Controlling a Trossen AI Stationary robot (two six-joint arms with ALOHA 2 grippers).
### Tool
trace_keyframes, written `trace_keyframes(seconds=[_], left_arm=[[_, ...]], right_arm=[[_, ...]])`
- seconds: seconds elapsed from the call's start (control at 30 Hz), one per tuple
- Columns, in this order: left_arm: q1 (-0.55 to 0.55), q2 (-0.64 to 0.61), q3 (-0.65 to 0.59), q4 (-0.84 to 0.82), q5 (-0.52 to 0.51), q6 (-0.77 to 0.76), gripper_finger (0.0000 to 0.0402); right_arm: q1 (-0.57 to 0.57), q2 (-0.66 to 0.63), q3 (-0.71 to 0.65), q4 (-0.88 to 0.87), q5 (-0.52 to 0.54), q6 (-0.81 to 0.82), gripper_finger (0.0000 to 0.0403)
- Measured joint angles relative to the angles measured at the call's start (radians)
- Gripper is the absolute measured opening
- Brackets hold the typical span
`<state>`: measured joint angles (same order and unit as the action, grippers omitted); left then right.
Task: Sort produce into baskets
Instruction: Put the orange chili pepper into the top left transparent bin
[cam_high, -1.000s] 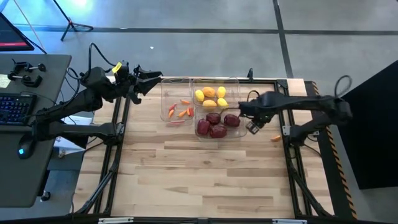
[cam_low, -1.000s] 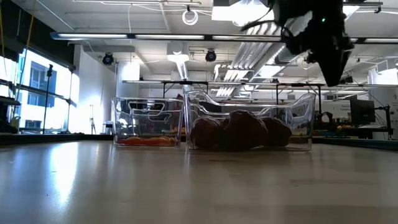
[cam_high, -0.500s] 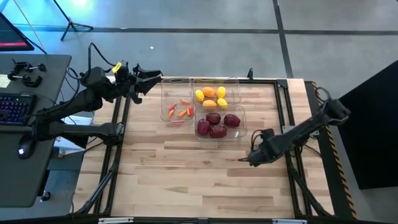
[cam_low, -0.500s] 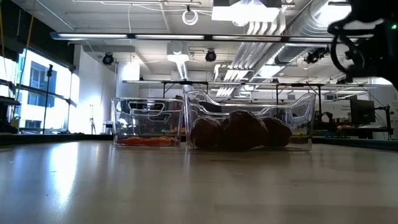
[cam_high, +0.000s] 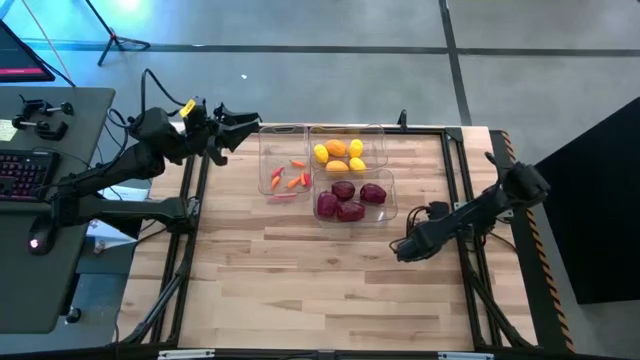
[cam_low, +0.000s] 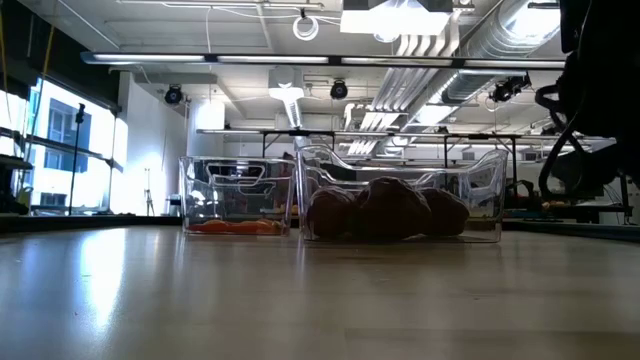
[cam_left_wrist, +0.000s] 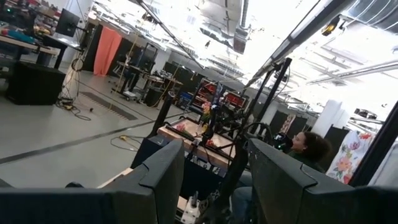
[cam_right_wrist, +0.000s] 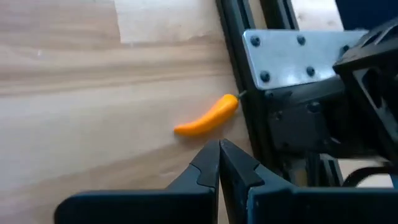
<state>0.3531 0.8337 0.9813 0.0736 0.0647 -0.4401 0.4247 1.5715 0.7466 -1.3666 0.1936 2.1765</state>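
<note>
Having swung away from the purple rounds' basket (cam_high: 355, 199) to the table's (cam_high: 300, 280) right side, the right gripper (cam_right_wrist: 219, 163) now hangs clenched and empty near the orange pepper (cam_right_wrist: 207, 117), apparently not touching it, while the left gripper (cam_high: 243, 124), fingers parted, waits unmoved off the far-left corner.

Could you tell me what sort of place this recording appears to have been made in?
Probably a robotics lab or workshop: exposed ceiling ducts and strip lights overhead, more framed workbenches across an open concrete floor, and a desk with a keyboard beside the wooden table.
</note>
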Motion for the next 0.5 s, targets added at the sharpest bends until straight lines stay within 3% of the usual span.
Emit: trace_keyframes(seconds=[0.17,0.4,0.5], left_arm=[[0.0,0.0,0.0,0.008,-0.001,-0.003,0.0167],[0.0,0.0,0.0,0.008,-0.003,-0.004,0.0167],[0.0,0.0,0.0,0.007,-0.008,-0.004,0.0167]], right_arm=[[-0.046,0.036,0.001,0.009,0.008,0.008,0.0],[-0.081,0.116,0.004,0.161,0.019,0.026,0.0],[-0.079,0.155,0.005,0.12,0.028,0.024,0.0]])
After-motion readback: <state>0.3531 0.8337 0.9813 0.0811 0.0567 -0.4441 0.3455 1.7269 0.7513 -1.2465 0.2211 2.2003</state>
